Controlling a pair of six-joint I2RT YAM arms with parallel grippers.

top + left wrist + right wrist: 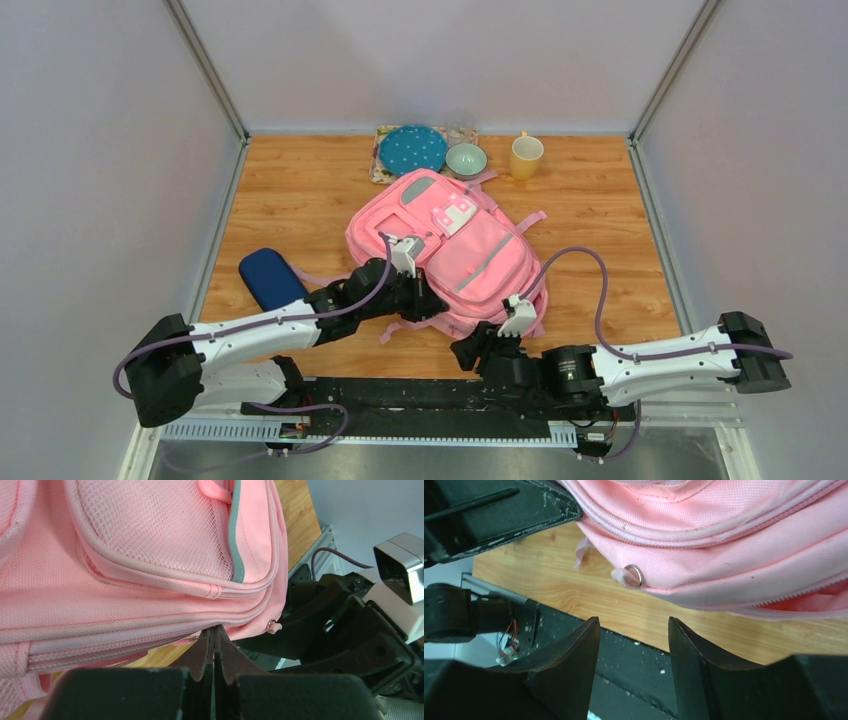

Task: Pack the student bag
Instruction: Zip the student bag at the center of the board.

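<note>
The student bag, a pink backpack with grey zip trims and a white-pink patch, lies flat mid-table. My left gripper is at its near edge; in the left wrist view the gripper is shut, tips pinched at the bag's lower zip seam, with a small pink tab beside them. My right gripper is open and empty, just short of the bag's near corner. In the right wrist view the gripper sits below a ringed zip pull hanging from the bag. That pull also shows in the left wrist view.
A navy-blue zip pouch lies left of the bag beside the left arm. A blue dotted plate, a pale green bowl and a yellow mug stand along the back. The black base rail runs under the right gripper.
</note>
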